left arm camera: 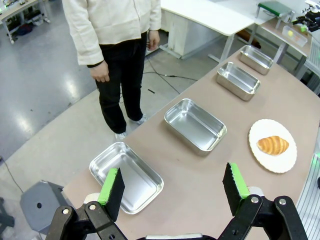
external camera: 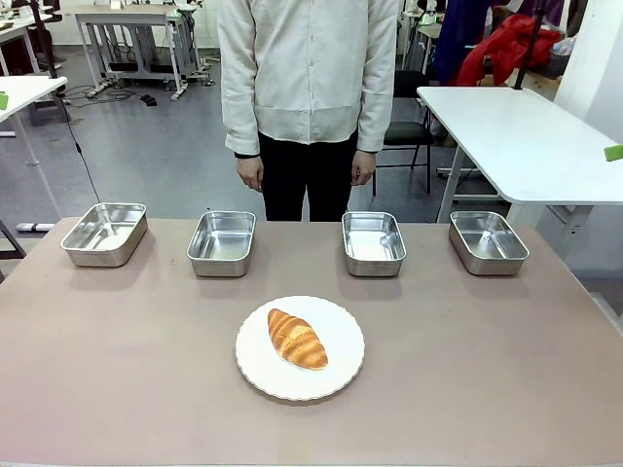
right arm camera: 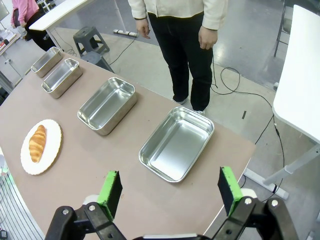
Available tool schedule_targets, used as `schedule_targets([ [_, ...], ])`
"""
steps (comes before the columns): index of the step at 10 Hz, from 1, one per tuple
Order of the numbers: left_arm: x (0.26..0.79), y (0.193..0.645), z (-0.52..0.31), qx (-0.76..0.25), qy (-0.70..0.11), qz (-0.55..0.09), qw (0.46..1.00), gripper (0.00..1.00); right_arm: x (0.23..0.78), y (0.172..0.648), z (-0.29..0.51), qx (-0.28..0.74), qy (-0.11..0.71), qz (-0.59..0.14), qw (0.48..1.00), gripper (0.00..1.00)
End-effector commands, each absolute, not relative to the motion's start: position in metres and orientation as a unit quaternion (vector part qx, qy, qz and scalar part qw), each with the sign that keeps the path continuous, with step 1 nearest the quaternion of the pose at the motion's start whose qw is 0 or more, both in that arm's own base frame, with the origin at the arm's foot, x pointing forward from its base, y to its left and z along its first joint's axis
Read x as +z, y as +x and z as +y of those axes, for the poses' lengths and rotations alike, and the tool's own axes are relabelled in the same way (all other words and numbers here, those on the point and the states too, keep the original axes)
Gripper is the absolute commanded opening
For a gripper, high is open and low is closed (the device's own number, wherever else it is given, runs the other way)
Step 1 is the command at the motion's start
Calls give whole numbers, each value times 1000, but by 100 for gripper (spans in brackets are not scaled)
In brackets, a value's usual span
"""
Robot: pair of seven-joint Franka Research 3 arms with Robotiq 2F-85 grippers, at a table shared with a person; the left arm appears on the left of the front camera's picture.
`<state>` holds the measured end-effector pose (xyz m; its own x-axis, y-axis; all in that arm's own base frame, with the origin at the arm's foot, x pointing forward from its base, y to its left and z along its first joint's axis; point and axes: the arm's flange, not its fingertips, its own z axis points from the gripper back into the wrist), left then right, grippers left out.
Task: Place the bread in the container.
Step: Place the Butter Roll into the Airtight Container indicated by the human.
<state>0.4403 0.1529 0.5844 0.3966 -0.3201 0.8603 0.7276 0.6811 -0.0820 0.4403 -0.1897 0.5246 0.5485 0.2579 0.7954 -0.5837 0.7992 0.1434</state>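
Observation:
The bread (external camera: 297,339), a golden-brown croissant, lies on a round white plate (external camera: 341,375) at the table's middle front. Behind it, along the far edge, four look-alike steel trays stand in a row: far left (external camera: 104,233), centre left (external camera: 221,243), centre right (external camera: 374,243), far right (external camera: 488,241). All are empty, and I cannot tell which one is the container. My left gripper (left arm camera: 173,172) hangs open above the table's left end, with the bread (left arm camera: 273,145) far off. My right gripper (right arm camera: 169,175) is open above the right end, far from the bread (right arm camera: 37,143).
A person (external camera: 310,88) stands at the far side behind the middle trays, hands down at the sides. A white table (external camera: 526,136) stands beyond the right corner. A grey stool (left arm camera: 42,202) sits on the floor past the left end.

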Motion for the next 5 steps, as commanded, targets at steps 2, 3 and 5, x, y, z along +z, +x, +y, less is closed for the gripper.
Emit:
schedule_targets([
  [2,586,441,153,-328,-235,-446,799,100,524,442,-190,245,205,-414,853,100],
  [3,586,441,153,-328,-235,-446,799,100,524,442,-190,245,205,-414,853,100],
  [5,586,441,153,-328,-235,-446,799,100,524,442,-190,245,205,-414,853,100],
])
